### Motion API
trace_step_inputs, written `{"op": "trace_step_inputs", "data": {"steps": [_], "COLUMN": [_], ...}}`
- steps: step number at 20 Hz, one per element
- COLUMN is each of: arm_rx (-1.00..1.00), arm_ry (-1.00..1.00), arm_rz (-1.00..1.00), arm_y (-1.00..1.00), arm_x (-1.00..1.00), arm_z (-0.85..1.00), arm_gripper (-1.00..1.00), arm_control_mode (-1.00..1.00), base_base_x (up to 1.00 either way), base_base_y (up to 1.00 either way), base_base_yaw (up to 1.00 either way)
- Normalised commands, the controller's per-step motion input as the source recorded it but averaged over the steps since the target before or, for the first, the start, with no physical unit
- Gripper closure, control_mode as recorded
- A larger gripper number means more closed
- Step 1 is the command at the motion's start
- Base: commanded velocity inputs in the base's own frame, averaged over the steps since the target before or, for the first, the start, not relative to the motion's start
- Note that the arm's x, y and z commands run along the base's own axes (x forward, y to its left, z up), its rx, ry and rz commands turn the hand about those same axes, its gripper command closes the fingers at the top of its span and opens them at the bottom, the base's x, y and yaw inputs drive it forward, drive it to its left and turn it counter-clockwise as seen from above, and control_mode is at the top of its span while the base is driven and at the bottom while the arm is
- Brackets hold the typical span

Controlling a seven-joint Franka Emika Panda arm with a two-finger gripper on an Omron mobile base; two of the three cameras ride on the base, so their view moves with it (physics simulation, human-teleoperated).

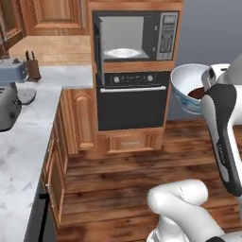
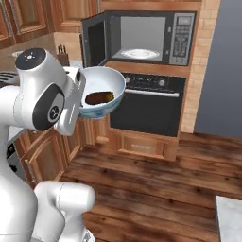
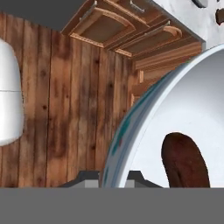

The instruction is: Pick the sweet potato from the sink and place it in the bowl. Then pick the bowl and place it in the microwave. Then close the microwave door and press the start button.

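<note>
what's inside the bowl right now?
The sweet potato lies inside the bowl, against the plain white inner wall. Nothing else shows in it. The arm covers the near rim in the left base view.

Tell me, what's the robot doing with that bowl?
The white robot arm's gripper is pinched on the rim of the bowl and holds it up in the air over the wooden floor. The sweet potato is already lying inside it. Ahead, the microwave waits with its door swung open and its white turntable plate bare, so the bowl isn't in yet.
</note>
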Motion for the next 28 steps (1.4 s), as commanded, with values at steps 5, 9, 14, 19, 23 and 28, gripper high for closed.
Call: {"op": "trace_step_inputs", "data": {"steps": [5,9,14,19,23,28], "arm_rx": [0.0,0.0,0.0,0.0,0.0,0.0], "arm_ry": [0.0,0.0,0.0,0.0,0.0,0.0], "arm_rz": [0.0,0.0,0.0,0.0,0.0,0.0], "arm_y": [0.0,0.0,0.0,0.0,0.0,0.0], "arm_x": [0.0,0.0,0.0,0.0,0.0,0.0], "arm_z": [0.0,0.0,0.0,0.0,0.0,0.0], "arm_gripper": [1.0,1.0,1.0,1.0,1.0,1.0], "arm_control_mode": [1.0,1.0,1.0,1.0,1.0,1.0], "base_base_x": [1.0,1.0,1.0,0.91,0.68,0.65], "base_base_y": [-0.03,0.0,0.0,0.03,0.13,0.0], "base_base_yaw": [-0.11,0.0,0.0,0.0,0.02,0.0]}}
